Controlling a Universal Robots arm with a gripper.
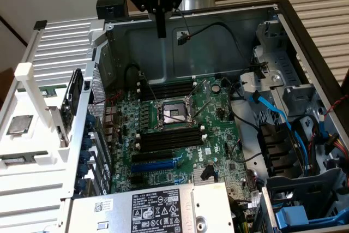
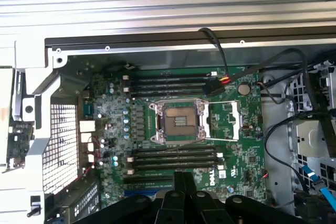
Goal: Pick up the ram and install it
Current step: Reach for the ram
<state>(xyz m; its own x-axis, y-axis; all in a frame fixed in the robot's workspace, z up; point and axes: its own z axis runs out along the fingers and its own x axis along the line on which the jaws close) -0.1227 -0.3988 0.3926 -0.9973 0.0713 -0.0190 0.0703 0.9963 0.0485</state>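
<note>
My gripper [image 1: 161, 32] hangs high over the back of the open computer case, its black fingers [image 2: 184, 179] pressed together with nothing between them. Below it lies the green motherboard [image 1: 215, 118] with an empty processor socket [image 1: 173, 114]. Black memory slots with white end clips run in two banks, one behind the socket [image 1: 166, 88] and one in front of it [image 1: 169, 137]; both look empty. Thin green sticks, which I take for the ram [image 1: 73, 99], lie in a white holder at the exterior view's left, outside the case wall and well away from the gripper.
A blue expansion slot [image 1: 155, 163] and the power supply [image 1: 155, 208] sit in front of the slots. Black and blue cables [image 1: 272, 115] and drive bays crowd the exterior view's right. A black cable [image 1: 218, 28] loops along the back wall. A perforated metal wall [image 1: 101, 113] bounds the left.
</note>
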